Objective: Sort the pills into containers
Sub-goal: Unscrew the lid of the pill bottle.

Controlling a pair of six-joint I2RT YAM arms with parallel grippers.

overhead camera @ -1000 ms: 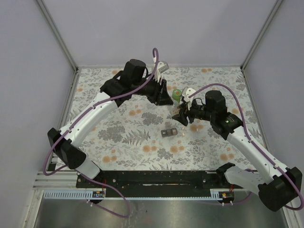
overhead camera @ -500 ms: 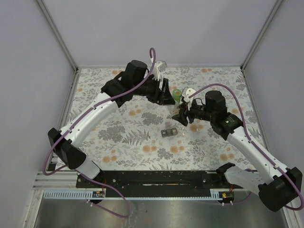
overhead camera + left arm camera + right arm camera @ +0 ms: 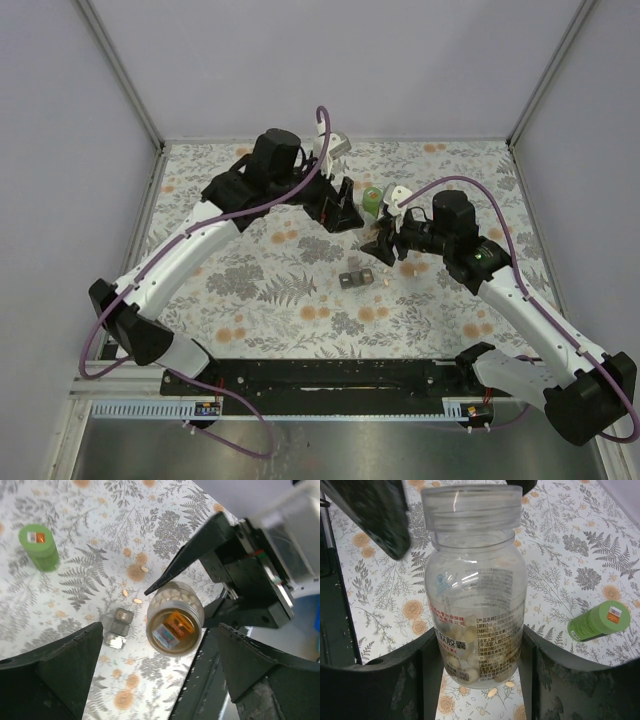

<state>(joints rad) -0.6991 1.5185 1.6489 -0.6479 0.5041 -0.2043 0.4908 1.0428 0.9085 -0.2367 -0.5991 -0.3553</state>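
Observation:
A clear pill bottle with a printed label and pale pills in its bottom stands upright between the fingers of my right gripper, which is shut on its body. A clear cap sits on its neck. From above, the same bottle shows in the left wrist view. My left gripper hangs open above it, touching nothing. In the top view the left gripper is just up and left of the right gripper. A few loose pills lie on the floral mat.
A green bottle stands behind the grippers; it also shows in both wrist views. Small grey blocks lie on the mat in front of the held bottle, with loose pills beside them. White walls bound the mat.
The left gripper has opened wide at the top of the clear bottle. The right gripper and the bottle have stayed in place.

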